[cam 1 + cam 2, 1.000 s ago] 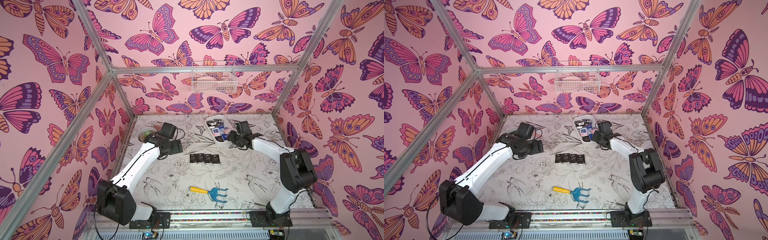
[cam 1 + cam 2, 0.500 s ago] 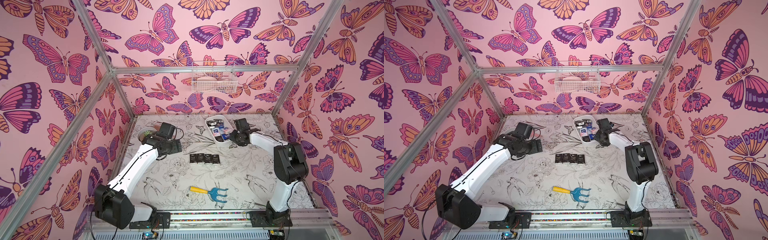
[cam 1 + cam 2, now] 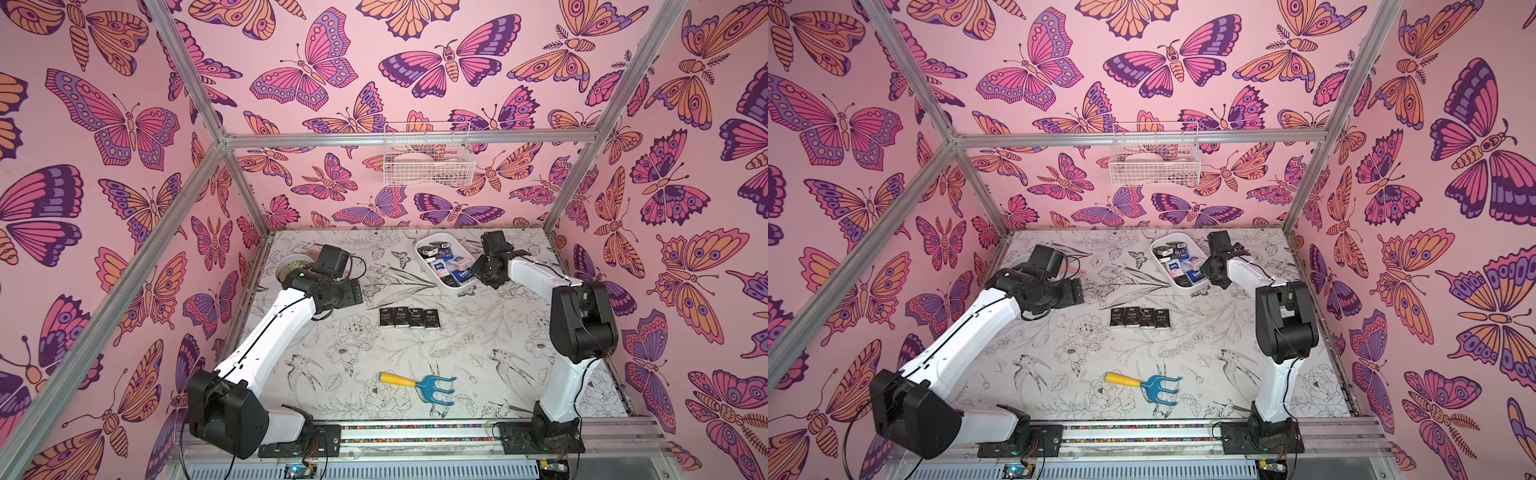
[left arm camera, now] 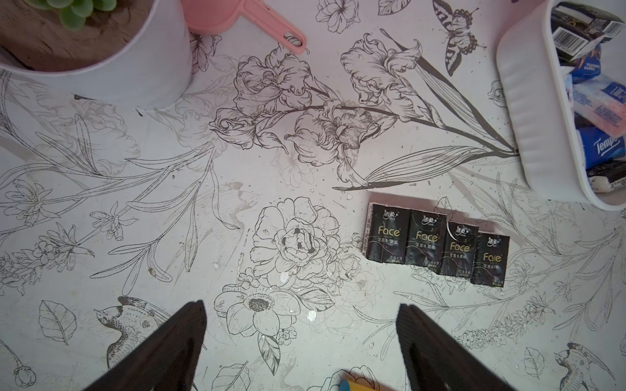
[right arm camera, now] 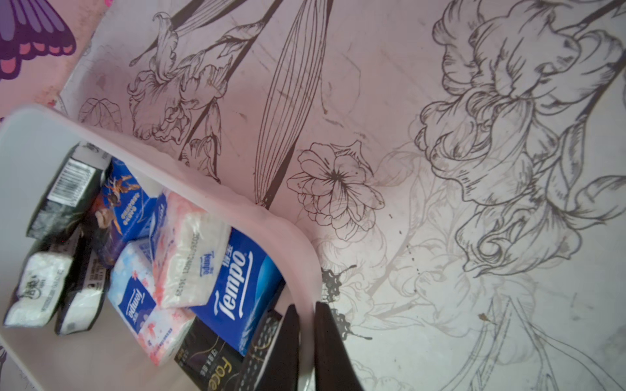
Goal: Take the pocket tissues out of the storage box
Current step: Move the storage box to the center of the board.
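The white storage box (image 3: 428, 242) (image 3: 1187, 237) stands at the back right of the table. Pocket tissues (image 3: 448, 264) (image 5: 233, 270) lie in it: blue, white-pink and black packets. My right gripper (image 5: 306, 309) (image 3: 477, 275) is shut on the box's right wall, one finger inside and one outside. Several black "Face" packets (image 3: 409, 318) (image 3: 1140, 318) (image 4: 437, 245) lie in a row on the table in front of the box. My left gripper (image 4: 301, 311) (image 3: 353, 291) hovers open and empty to the left of that row.
A white plant pot (image 3: 293, 266) (image 4: 101, 67) stands at the back left with a pink scoop (image 4: 237, 20) beside it. A blue hand rake with a yellow handle (image 3: 419, 384) lies near the front. A white wire basket (image 3: 428, 158) hangs on the back wall.
My right gripper has shut on the storage box's wall and has moved a little to the right. The left arm has hardly moved.
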